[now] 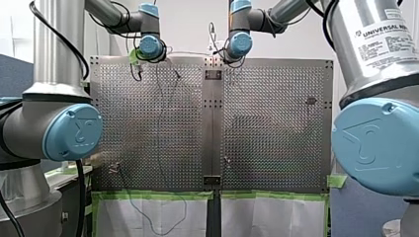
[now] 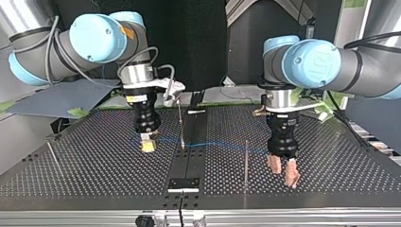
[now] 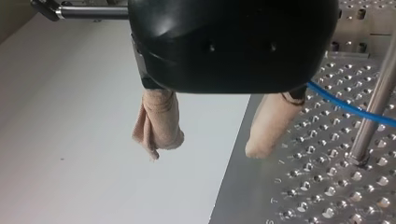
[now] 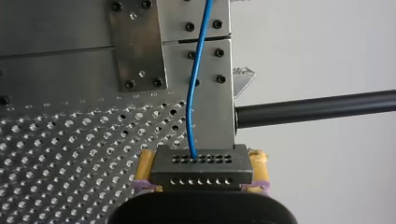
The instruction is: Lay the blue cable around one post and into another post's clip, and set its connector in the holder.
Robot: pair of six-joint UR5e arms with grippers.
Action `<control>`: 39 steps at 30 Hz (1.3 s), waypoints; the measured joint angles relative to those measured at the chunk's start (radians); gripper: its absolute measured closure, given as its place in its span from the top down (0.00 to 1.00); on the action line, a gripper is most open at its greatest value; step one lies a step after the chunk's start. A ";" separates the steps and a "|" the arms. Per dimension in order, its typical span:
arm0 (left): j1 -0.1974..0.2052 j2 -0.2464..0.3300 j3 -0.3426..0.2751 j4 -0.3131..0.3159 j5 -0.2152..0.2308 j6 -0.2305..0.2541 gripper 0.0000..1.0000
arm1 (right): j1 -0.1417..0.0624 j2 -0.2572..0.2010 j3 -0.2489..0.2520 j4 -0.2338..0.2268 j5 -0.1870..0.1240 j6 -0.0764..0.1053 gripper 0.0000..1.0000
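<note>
My right gripper (image 4: 201,176) is closed on the connector (image 4: 201,161), a small dark block with rows of holes, pinched by its two short ends between the yellow pads (image 4: 145,163). That is the sound place to take it. The block looks hard and square-sided, so it should sit firm in the pads and not twist. The blue cable (image 4: 190,102) leaves the block's face ahead of the gripper and climbs in a loose curve over the bolted metal plate (image 4: 135,46). I judge it thin, light and limp, with just enough spring to hold a bow. It will follow wherever the connector is led, and may slip off a post unless kept lightly taut.

My left gripper (image 3: 208,147) hangs above the worktop (image 3: 317,186) with its beige pads (image 3: 161,121) spread wide and nothing between them. The cable runs just beside the finger on the worktop's side, then on to a slim metal post (image 3: 376,116) beyond. Taking the cable there, close to the post, would give control of the bend. Which fitting is the holder I cannot tell from these views.
</note>
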 joint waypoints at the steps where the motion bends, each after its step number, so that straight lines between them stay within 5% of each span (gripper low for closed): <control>1: 0.001 -0.005 0.008 -0.008 0.002 -0.001 1.00 | -0.002 0.004 -0.008 0.003 -0.001 0.001 0.00; 15: 0.027 -0.079 0.076 -0.135 0.015 -0.001 1.00 | -0.029 0.070 -0.136 0.013 -0.015 0.003 0.00; 23: 0.029 -0.144 0.077 -0.204 0.058 0.045 1.00 | -0.037 0.102 -0.201 0.025 -0.012 0.003 0.00; 31: 0.035 -0.199 0.077 -0.205 0.079 0.058 1.00 | -0.040 0.131 -0.260 0.044 0.001 0.000 0.00; 39: 0.043 -0.237 0.077 -0.197 0.091 0.058 1.00 | -0.052 0.173 -0.262 0.103 0.020 -0.007 0.00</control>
